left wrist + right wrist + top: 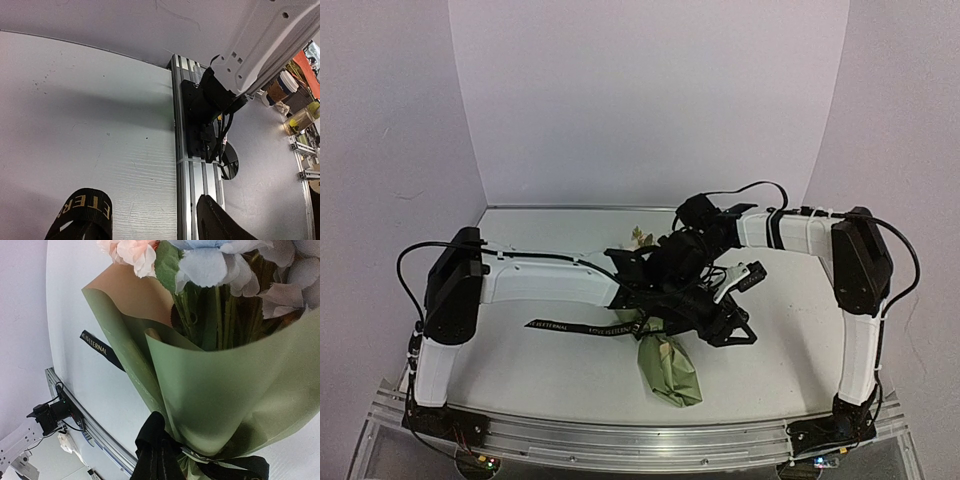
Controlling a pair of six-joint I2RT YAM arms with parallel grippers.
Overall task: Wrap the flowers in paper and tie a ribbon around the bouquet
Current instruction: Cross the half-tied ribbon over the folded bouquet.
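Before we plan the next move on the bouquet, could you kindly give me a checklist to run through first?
1. Paper closed around the flowers: ok, blooms show at the wide end.
2. Ribbon around the neck of the bouquet: ok. Knot finished: cannot tell.
3. Left gripper clear of the ribbon: not ok, its jaws are open but the ribbon hangs over one side.
4. Right gripper hold: it is shut, but what it grips: cannot tell.
5. Loose ribbon end lying free on the table: ok, it stretches out flat toward the left arm's side.
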